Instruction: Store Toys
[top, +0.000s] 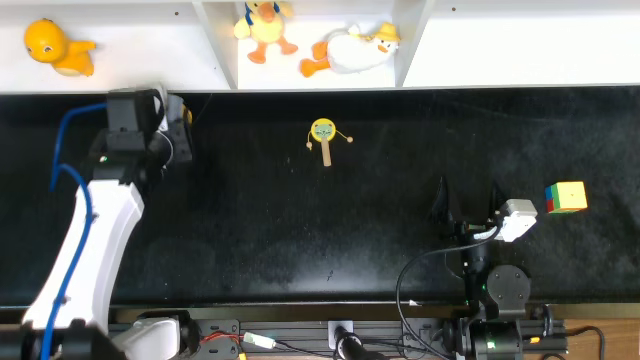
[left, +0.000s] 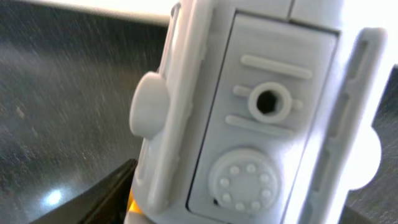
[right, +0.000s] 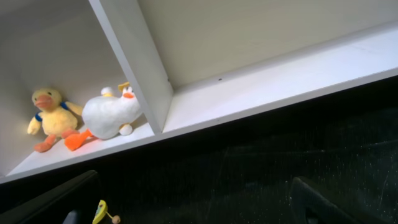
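- An orange duck (top: 57, 47) sits in the left compartment of the white shelf (top: 500, 60), which runs along the far edge of the black desk (top: 250, 240).
- The left gripper (top: 178, 120) is by the desk's far left corner, just in front of the shelf. It pinches a grey toy (left: 249, 124). One dark finger (left: 109, 194) lies against the toy's side (the other is hidden behind it).
- A yellow duck (top: 265, 28) sits in the middle compartment.
- A small yellow rattle (top: 324, 136) lies on the desk near the far edge, in front of that compartment.
- A white duck (top: 352, 50) lies beside the yellow one, in the same compartment.
- The right gripper (top: 467, 197) is over the right half of the desk, its fingers (right: 59, 200) spread wide with nothing between them.
- A coloured cube (top: 566, 196) rests near the desk's right edge, just beside the right gripper.
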